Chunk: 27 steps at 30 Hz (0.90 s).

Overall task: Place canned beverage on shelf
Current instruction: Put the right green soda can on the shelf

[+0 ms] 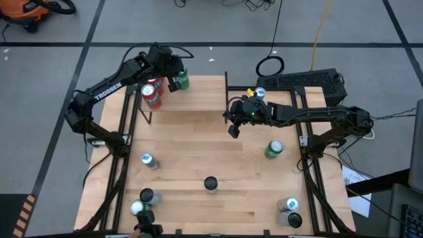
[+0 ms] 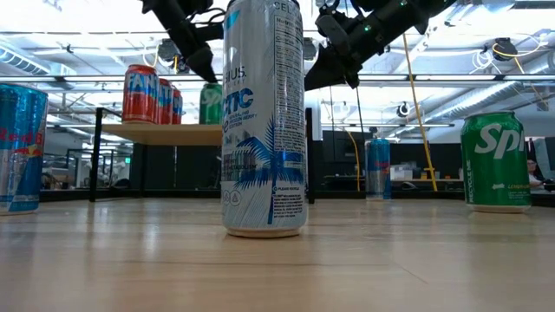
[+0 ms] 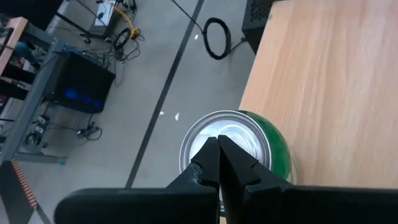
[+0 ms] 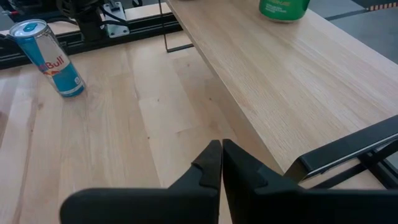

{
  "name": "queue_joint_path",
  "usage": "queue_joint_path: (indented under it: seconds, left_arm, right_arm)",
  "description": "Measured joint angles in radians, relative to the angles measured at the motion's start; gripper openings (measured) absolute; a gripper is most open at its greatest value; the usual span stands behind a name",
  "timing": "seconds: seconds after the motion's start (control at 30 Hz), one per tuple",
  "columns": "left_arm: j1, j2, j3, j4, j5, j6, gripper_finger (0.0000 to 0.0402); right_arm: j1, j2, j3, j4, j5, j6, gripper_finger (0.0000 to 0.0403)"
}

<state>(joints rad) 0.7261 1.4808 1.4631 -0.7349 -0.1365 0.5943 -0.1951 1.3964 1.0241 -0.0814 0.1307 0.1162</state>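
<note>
- The shelf (image 1: 192,99) is a small light-wood board with black metal posts at its ends. It sits at the far side of the tabletop (image 1: 198,158), and its long side runs left to right.
- Four cans stand upright on the left end of the shelf: three red cans (image 1: 151,94) and one green can (image 1: 182,79).
- The left gripper (image 1: 173,82) is closed and hangs just above the green can's silver top. It holds nothing.
- A tall white and blue can (image 2: 264,117) stands upright near the middle front of the tabletop.
- The right gripper (image 1: 233,130) is closed and empty. It is by the right end of the shelf.
- A green Sprite can (image 1: 273,149) stands upright on the right side of the tabletop.
- A blue Red Bull can (image 4: 48,57) stands just to the right of the shelf's right end.
</note>
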Motion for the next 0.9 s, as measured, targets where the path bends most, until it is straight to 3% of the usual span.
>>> queue_joint_path:
  seconds: [0.43, 0.9]
  left_arm:
    - [0.076, -0.025, -0.003, -0.023, -0.001, 0.176, 0.0000]
    - [0.094, -0.023, -0.005, 0.011, 0.003, 0.208, 0.0000]
  right_arm:
    - [0.000, 0.000, 0.000, 0.000, 0.000, 0.000, 0.0004]
    - [0.000, 0.000, 0.000, 0.002, 0.000, -0.001, 0.0004]
